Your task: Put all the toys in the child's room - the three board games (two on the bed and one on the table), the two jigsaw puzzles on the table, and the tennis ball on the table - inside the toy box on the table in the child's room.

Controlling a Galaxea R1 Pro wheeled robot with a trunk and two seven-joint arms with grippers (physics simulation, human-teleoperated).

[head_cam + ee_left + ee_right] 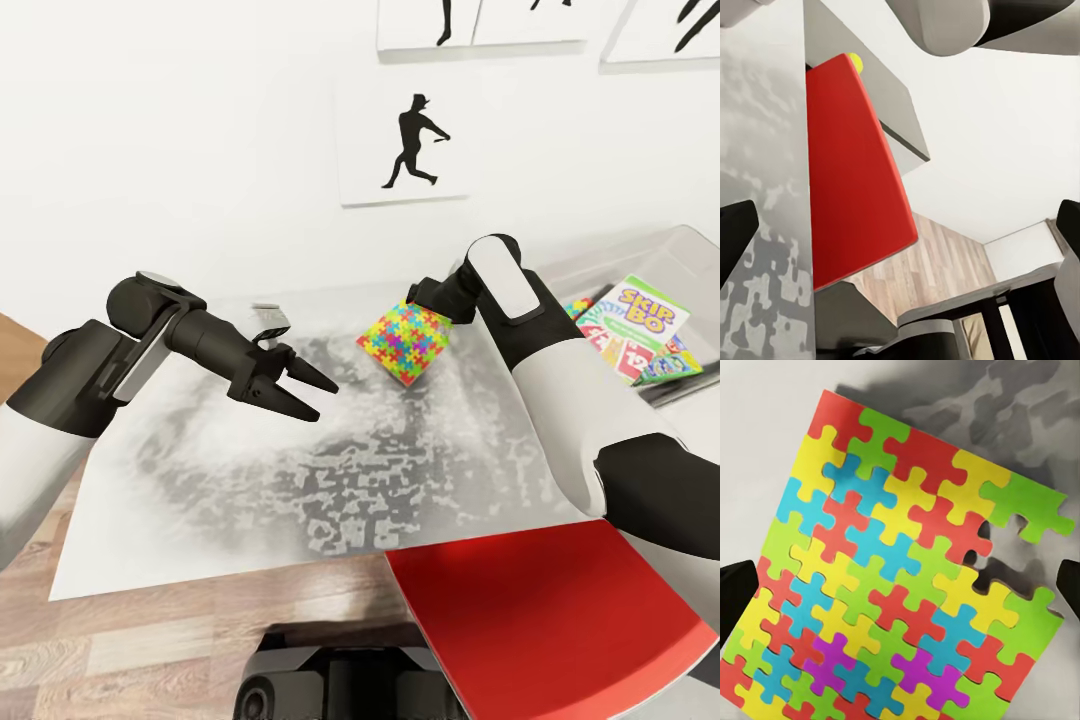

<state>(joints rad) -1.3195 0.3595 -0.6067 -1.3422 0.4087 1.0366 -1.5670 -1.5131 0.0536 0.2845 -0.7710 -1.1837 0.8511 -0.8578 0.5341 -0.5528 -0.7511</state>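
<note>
Directly ahead of the right gripper (900, 585) a jigsaw puzzle (900, 570) is held tilted over the mottled grey surface (300, 480). The right wrist view is showing its dark fingertips (735, 592) spread wide to either side of the puzzle, holding it between them, so the gripper is reading as loaded. From the head view the puzzle (405, 342) is hanging just below the right wrist; whether it is touching the surface, I cannot tell.

Off to that gripper's right the toy box (670, 300) is already holding the Skip-Bo game (640, 330) plus other printed boxes, and a strip of puzzle pattern (578, 308) at its near edge may be the second jigsaw — too small to confirm.

The left gripper (300, 385) is hovering well apart, jaws spread and holding nothing. Its wrist view is catching the tennis ball (856, 62) beyond a red panel (855, 172), apparently not boxed yet.

Judgement: games mostly looking done; this puzzle and the ball are remaining.
</note>
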